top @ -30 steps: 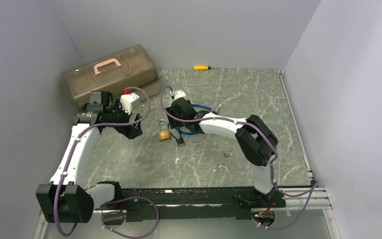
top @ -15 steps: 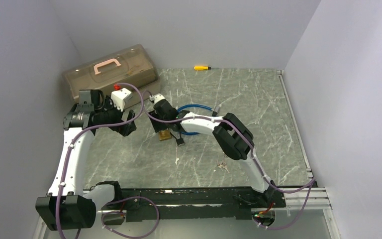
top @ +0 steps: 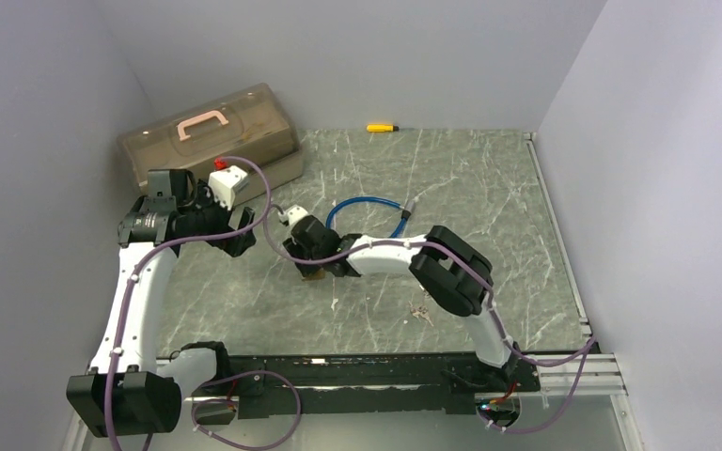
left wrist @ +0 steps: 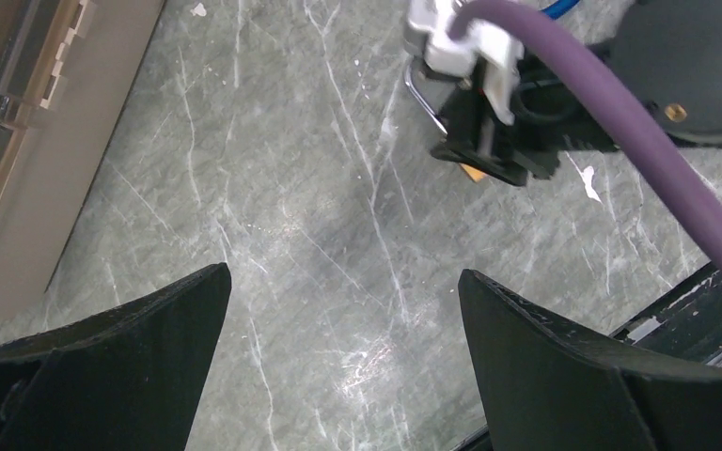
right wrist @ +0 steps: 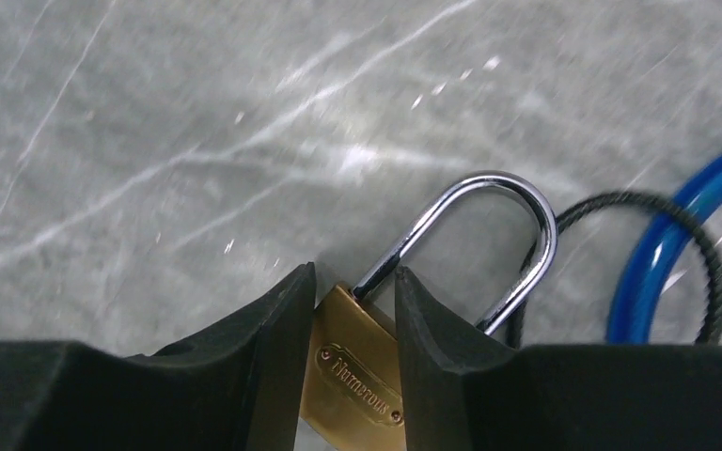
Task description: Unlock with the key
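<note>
Brass lock (right wrist: 355, 376) looks heavy, stiff, slick; grip body sides | right end effector (right wrist: 354, 287) pinches it | left end effector (left wrist: 343, 280) spread

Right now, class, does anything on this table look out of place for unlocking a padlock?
Nothing is spilled or broken. One oddity: the keys lie loose on the table, apart from the padlock, which the right gripper pinches by its brass body. Neither gripper holds a key.
</note>
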